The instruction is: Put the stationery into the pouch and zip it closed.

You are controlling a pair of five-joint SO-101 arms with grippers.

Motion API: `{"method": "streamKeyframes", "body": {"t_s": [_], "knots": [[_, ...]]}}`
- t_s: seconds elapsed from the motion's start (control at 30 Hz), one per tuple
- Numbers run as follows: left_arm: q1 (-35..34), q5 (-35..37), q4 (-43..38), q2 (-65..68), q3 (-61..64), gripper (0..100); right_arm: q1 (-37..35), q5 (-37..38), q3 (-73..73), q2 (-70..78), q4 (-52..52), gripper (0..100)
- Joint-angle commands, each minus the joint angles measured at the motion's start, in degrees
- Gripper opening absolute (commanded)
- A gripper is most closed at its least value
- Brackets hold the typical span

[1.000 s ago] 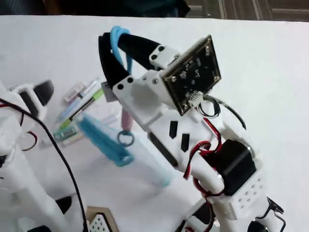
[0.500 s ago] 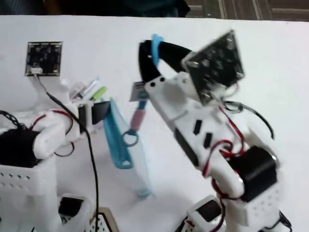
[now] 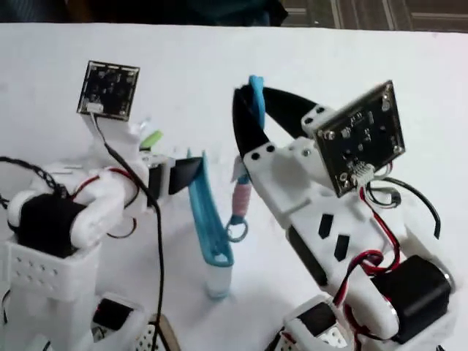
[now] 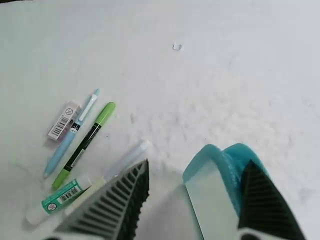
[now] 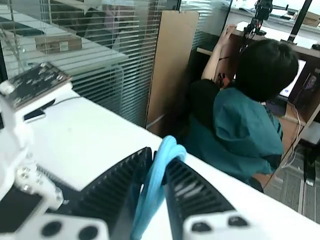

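Observation:
A translucent blue pouch (image 3: 210, 227) hangs nearly upright over the white table, its lower end touching down. My right gripper (image 3: 254, 99) is shut on the pouch's blue strap loop (image 5: 156, 172). A pink zipper pull with a ring (image 3: 239, 206) dangles beside it. My left gripper (image 3: 191, 172) is open at the pouch's side; in the left wrist view the pouch end (image 4: 220, 185) sits between the spread fingers (image 4: 117, 202), close to one of them. The stationery lies on the table behind: an eraser (image 4: 64, 120), a blue pen (image 4: 70, 137), a green highlighter (image 4: 86, 144), a clear pen (image 4: 129, 159) and a green-labelled stick (image 4: 61, 198).
The table's far edge (image 3: 219, 25) runs along the top of the high view. A brown board corner (image 3: 159, 330) lies at the near edge between the arm bases. A tiny metal bit (image 4: 176, 47) rests on the cloth beyond the stationery.
My right gripper carried the pouch to the right and stood it more upright. My left arm swung in from the left, and its open gripper now flanks the pouch's side.

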Motion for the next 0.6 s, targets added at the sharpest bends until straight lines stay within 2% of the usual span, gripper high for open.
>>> {"method": "streamKeyframes", "body": {"t_s": [0.0, 0.13, 0.23, 0.4, 0.5, 0.57], "knots": [[1.19, 0.0, 0.79, 5.85, 1.67, 29, 0.48, 0.18, -0.26, -1.36, 2.68, 1.7], [1.19, 0.0, 0.35, 6.64, 1.67, 27, 0.75, 0.18, -0.26, -1.54, 6.73, 1.8], [1.45, -0.09, 0.0, 6.64, 1.67, 20, 4.88, 0.18, -0.26, -1.45, 10.51, 5.1], [1.36, -1.76, -0.62, 6.64, 1.67, 19, 13.85, 0.18, -0.44, -1.8, 16.13, 18.0], [1.45, -1.67, -1.14, 6.64, 1.58, 19, 17.71, 0.62, -0.35, -1.8, 18.15, 19.6], [1.27, -1.58, -2.02, 6.64, 1.58, 19, 18.95, 4.57, -0.35, -1.8, 19.65, 19.3]]}}
